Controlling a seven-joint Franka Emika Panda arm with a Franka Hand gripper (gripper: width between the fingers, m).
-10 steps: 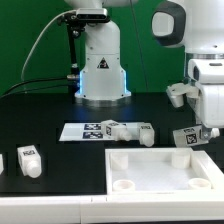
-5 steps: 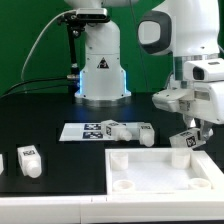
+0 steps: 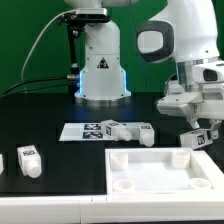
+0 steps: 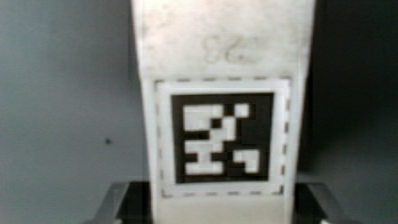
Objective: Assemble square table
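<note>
The end effector (image 3: 200, 133) pinches one table leg (image 4: 222, 90) across its sides, holding it low, just behind the far right corner of the tabletop (image 3: 150, 166), which lies at the counter's front edge. The leg looks light, stiff and smooth, likely slippery plastic; a firm hold across its middle should suit it.

Arm: white Panda arm (image 3: 178, 40) fills the upper right of the exterior frame, a round dark-capped joint facing the camera.
Wrist: white wrist block (image 3: 195, 92) at the right edge, mid-height.
Gripper: gripper (image 3: 203, 130) points down, jaws clamped on a tagged table leg (image 3: 196, 138).
Fingers: dark fingers (image 4: 121, 200) flank the leg on both sides in the wrist view.
</note>
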